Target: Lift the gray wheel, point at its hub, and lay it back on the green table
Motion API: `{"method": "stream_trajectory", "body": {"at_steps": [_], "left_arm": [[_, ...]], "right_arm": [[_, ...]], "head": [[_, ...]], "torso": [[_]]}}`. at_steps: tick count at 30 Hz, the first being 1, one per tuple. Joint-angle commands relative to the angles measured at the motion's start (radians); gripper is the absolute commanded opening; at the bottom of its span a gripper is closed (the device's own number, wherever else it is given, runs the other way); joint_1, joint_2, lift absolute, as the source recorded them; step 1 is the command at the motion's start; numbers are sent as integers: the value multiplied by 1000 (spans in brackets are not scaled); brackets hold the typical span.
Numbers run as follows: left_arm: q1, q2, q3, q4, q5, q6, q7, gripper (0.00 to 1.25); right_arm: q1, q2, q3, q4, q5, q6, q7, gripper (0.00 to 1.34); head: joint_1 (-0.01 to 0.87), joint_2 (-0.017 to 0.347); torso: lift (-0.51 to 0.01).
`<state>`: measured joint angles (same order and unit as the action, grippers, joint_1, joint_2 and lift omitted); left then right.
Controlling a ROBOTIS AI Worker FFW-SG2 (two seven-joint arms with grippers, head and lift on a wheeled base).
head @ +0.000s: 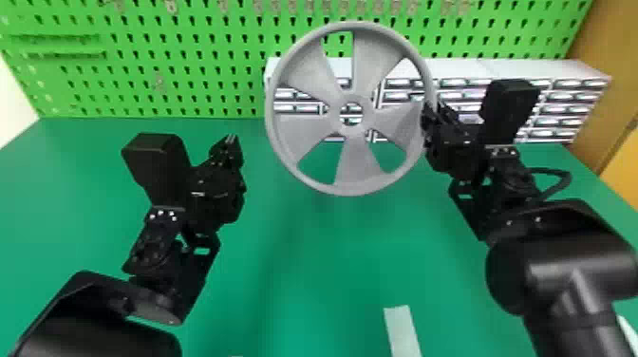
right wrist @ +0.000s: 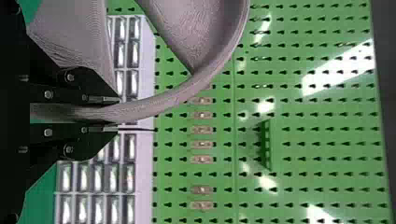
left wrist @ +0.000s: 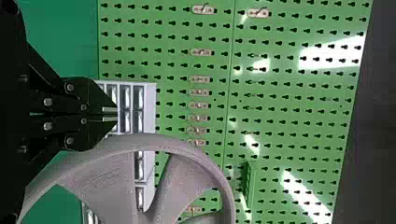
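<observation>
Above the green counter (head: 304,285) in the head view, my right hand (head: 429,114) holds the gray wheel (head: 351,166) upright by its rim (head: 353,190), with the hub (head: 352,98) toward my head. My left hand (head: 230,139) is off to the left, apart from the wheel. I judge the lift done and the lowering next: the left hand must stay off to the left without knocking the spokes, while my right keeps the wheel steady.

In the left wrist view, my left fingers are plainly together with nothing between them, a detail that is tiny from the head; the wheel's curve passes near them.

In the right wrist view, the rim runs between my clamped fingers, a grip that the head view leaves hard to read.
</observation>
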<state>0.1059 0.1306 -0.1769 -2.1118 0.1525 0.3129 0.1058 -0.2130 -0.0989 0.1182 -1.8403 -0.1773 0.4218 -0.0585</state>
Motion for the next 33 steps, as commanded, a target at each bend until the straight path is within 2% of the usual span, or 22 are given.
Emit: {"method": "stream_trajectory", "body": {"at_steps": [1,8,17,20,28,33], "left_arm": [[-5,0,0,3,-1,0,0,46],[-8,0,-1,7,-1,0,0,46],[-14,1,-6,13,1,0,0,46],[-18,1,-9,18,1,0,0,46],[-20,3,-12,22,1,0,-2,46],[-25,3,-13,26,2,0,-2,46]], "right_arm": [[-17,11,-31,-60,-60,192,-10,78],[-60,21,-65,-138,-125,494,-72,78],[-123,16,-72,-161,-215,785,-218,78],[-149,15,-74,-155,-228,873,-242,78],[-180,21,-68,-134,-243,994,-317,78],[-197,18,-68,-106,-257,1039,-317,78]], "head": [[692,48],[692,48],[692,48],[692,48],[692,48],[692,48]], "torso": [[-93],[-93],[-93],[-93],[-93],[-93]]}}
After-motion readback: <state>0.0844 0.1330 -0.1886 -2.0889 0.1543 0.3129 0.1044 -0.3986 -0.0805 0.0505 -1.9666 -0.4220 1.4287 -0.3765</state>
